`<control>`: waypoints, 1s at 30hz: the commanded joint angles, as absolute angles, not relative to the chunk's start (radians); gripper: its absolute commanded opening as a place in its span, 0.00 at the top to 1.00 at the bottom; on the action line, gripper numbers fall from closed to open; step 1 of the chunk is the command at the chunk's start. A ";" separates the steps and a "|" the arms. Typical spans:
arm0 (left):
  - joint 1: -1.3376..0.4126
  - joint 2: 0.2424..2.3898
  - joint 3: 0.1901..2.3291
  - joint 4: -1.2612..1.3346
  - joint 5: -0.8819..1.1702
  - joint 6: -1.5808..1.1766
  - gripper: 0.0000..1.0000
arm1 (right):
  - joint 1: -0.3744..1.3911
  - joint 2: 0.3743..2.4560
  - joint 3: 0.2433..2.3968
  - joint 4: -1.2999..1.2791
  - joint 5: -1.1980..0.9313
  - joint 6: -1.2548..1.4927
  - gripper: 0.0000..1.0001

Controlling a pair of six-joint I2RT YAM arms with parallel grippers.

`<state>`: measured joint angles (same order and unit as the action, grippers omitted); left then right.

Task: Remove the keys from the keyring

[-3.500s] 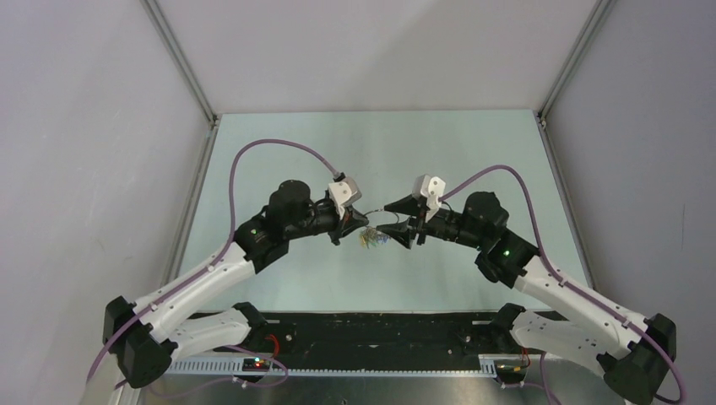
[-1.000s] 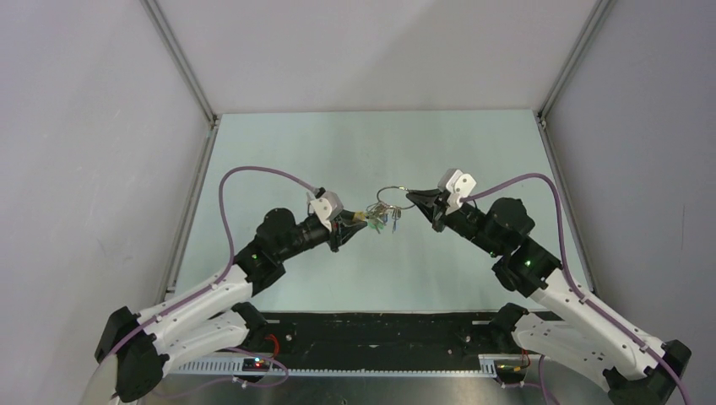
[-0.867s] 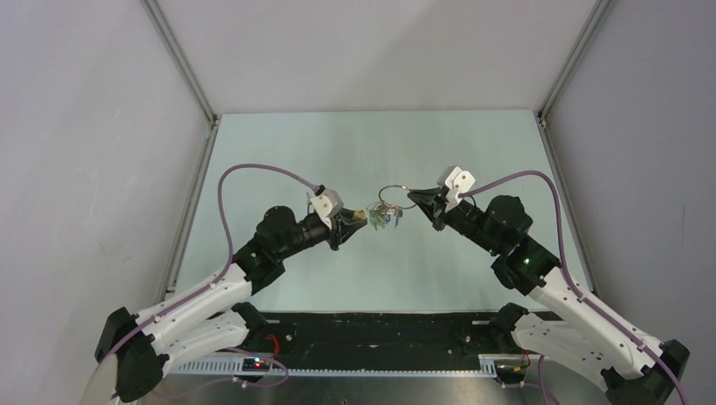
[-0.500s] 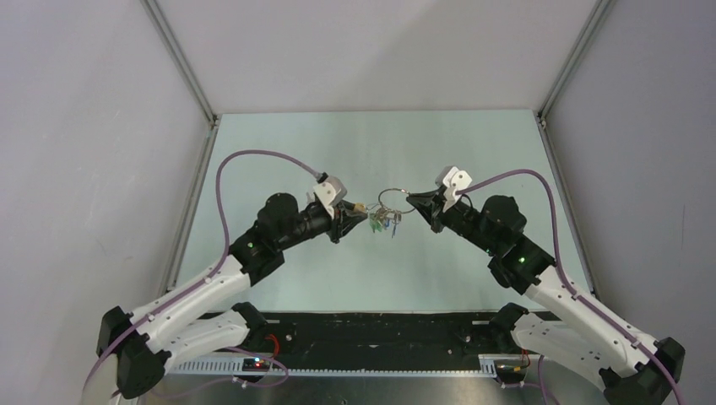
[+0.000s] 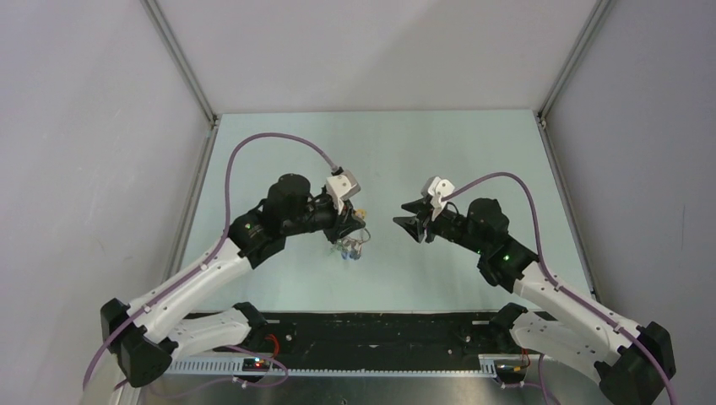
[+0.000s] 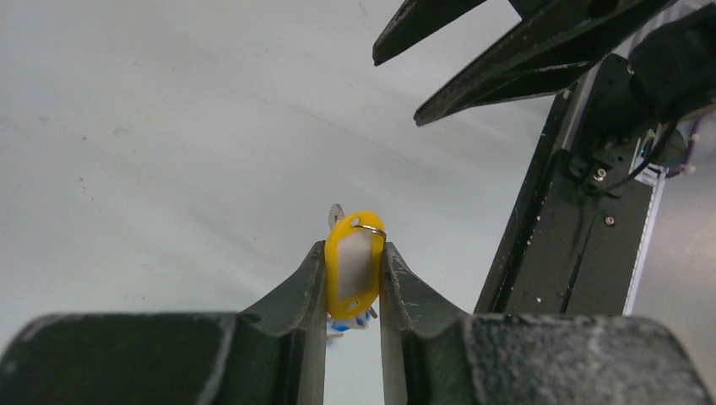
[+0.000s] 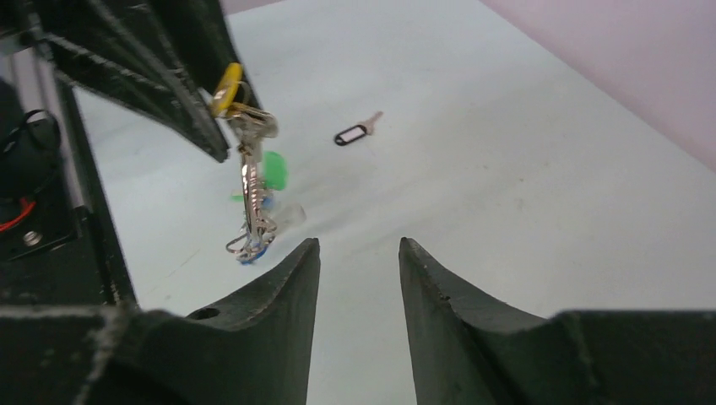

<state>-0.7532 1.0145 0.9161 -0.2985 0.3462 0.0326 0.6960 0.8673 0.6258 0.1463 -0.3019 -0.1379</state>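
Left fingers (image 6: 314, 278) are pinched shut on a yellow oval plastic tag (image 6: 355, 266) with a pale label window, gripping it by its two narrow side edges, with its top end and a small wire loop standing clear of the fingertips. A sliver of metal shows just behind the tag. In the right wrist view, the rest of the small bunch of metal keys (image 7: 252, 190) hangs straight down from that tag, clear of the pale green worktop (image 5: 422, 152). A green plastic head (image 7: 274, 169) sits beside the middle of the bunch and a blue one (image 7: 256, 251) is at the bottom. The thin silver wire keyring (image 7: 239, 246) hangs in the same cluster, seen nearly edge-on, so only its lower curve can be told apart from the key blades.

Right fingers (image 7: 304, 270) are spread apart and hold nothing. They point toward the left fingers, a short gap away from the hanging bunch and touching neither it nor the tag. The overhead view shows the two arms facing each other over the middle of the worktop, with the keys dangling under the left fingers.

A single metal key with a black oval plastic tag (image 7: 353, 132) lies flat on the worktop, apart from the bunch.
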 commanded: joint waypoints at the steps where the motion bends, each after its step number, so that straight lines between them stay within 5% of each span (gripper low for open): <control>1: -0.753 1.036 1.028 -0.424 0.425 0.130 1.00 | 0.700 0.852 0.613 0.283 -0.516 -0.187 0.55; 30: -0.757 1.077 1.134 -0.481 0.294 -0.038 1.00 | 0.805 0.943 0.578 0.414 -0.399 -0.173 0.60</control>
<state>-0.7536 1.1107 1.0935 -0.5201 0.3225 0.0185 0.8013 0.9409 0.5743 0.3386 -0.4133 -0.1848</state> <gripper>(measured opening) 0.254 0.408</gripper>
